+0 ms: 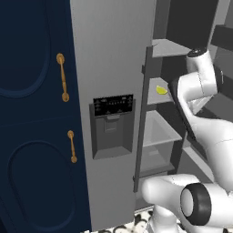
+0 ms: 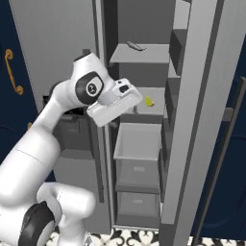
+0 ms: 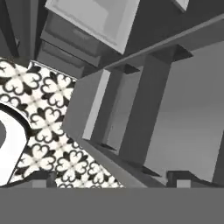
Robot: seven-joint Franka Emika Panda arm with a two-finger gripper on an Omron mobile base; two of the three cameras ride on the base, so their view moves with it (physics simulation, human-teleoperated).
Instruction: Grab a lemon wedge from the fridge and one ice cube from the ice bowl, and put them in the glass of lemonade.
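The fridge (image 2: 202,120) filled most of both base views, its right door swung open at the right of the right base view and the shelves bare to me. My arm rose from the lower left of that view, with the gripper (image 2: 126,89) near the frame's centre at the mouth of the compartment. In the hand view its finger tips (image 3: 178,176) stood wide apart at the bottom edge with nothing between them, looking down the open door's bins to the patterned floor. The lemon wedge (image 2: 149,101) lay on the middle shelf, just right of centre. I judged I was on the first step, reaching for the wedge. Next I needed to turn the hand toward that shelf and straddle the wedge.
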